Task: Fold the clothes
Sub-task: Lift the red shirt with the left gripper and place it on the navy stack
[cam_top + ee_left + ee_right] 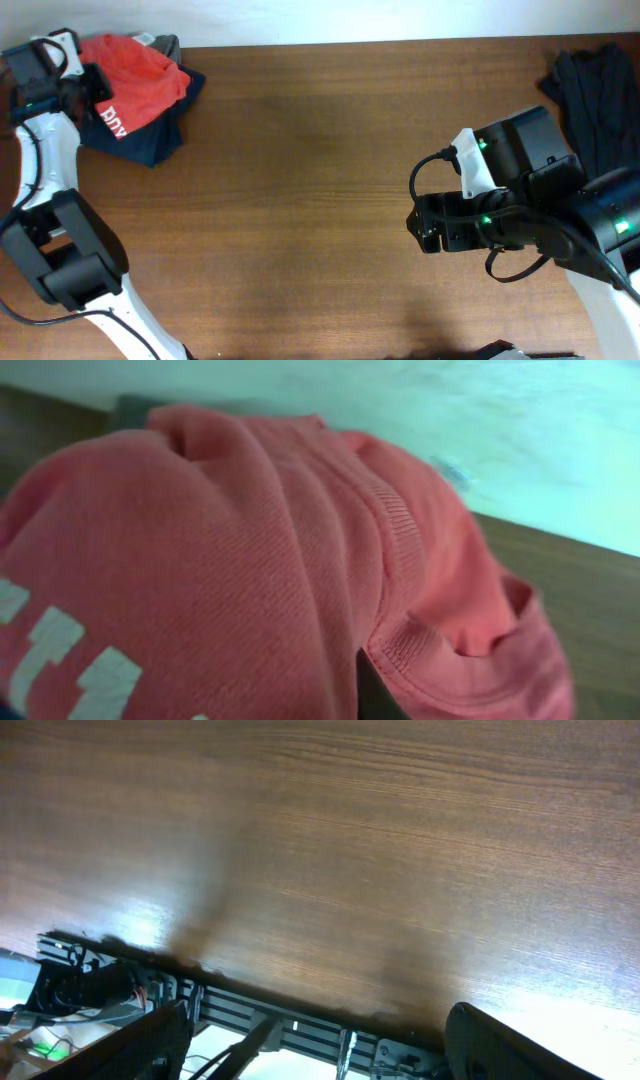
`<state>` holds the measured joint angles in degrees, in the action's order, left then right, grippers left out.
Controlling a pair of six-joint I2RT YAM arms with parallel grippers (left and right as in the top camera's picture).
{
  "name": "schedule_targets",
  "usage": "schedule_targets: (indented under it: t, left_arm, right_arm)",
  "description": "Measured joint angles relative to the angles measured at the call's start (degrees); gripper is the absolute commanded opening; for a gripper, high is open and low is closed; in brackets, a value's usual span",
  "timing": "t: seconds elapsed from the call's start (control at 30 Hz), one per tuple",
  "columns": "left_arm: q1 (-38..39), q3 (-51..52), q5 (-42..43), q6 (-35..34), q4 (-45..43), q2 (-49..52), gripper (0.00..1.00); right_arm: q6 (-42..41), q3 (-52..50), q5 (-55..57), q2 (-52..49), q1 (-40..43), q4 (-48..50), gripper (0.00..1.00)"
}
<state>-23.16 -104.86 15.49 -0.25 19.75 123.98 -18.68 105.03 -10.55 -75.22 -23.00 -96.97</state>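
A red-orange T-shirt (135, 75) with white lettering lies crumpled at the table's far left corner, on top of a dark navy garment (150, 140). My left gripper (93, 87) sits at the shirt's left edge. In the left wrist view the red-orange T-shirt (230, 560) fills much of the frame and hides the fingers. A ribbed hem and white letters show close up, and the jaws look shut on the cloth. At the right, my right gripper (425, 225) hovers over bare wood. Its fingers (150, 1040) stand wide apart, and the right gripper (318, 1025) is open with nothing in it.
A pile of black clothing (590, 90) lies at the far right corner. A grey piece (165, 42) peeks out behind the red shirt. The wooden table (320, 150) spans the middle. Its edge and a metal frame (300, 1010) show low in the right wrist view.
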Motion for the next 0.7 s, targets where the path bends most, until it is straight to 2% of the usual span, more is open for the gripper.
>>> schedule_targets:
  t: [0.07, 0.1, 0.17, 0.2, 0.27, 0.4, 0.7]
  left_arm:
    - [-0.96, -0.09, -0.22, -0.17, 0.13, 1.07, 0.25]
    - [-1.38, -0.11, -0.44, -0.37, 0.13, 1.77, 0.34]
    - [-2.19, -0.11, -0.98, -0.96, 0.17, 3.37, 0.75]
    - [-2.64, -0.11, -1.44, -1.33, 0.17, 4.24, 0.81]
    - [-3.65, -0.13, -2.05, -3.32, 1.07, 5.9, 0.87]
    - [-5.7, -0.13, 0.74, -5.81, 3.89, 7.13, 0.87]
    - [-6.64, -0.7, 13.51, -11.65, 11.5, 7.1, 0.87]
  right_arm:
    - [-0.39, 0.0, 0.02, 0.0, 0.0, 0.0, 0.86]
    - [-0.55, 0.0, 0.0, 0.0, 0.0, 0.0, 0.86]
    - [-0.66, 0.0, 0.02, 0.0, 0.0, -0.02, 0.86]
    - [-0.72, 0.0, 0.0, 0.0, 0.0, 0.0, 0.86]
    - [-0.81, 0.0, -0.07, 0.0, 0.0, 0.0, 0.86]
    - [-0.85, 0.0, -0.04, 0.0, 0.0, 0.0, 0.86]
    - [-0.87, 0.0, -0.04, 0.0, 0.0, -0.02, 0.86]
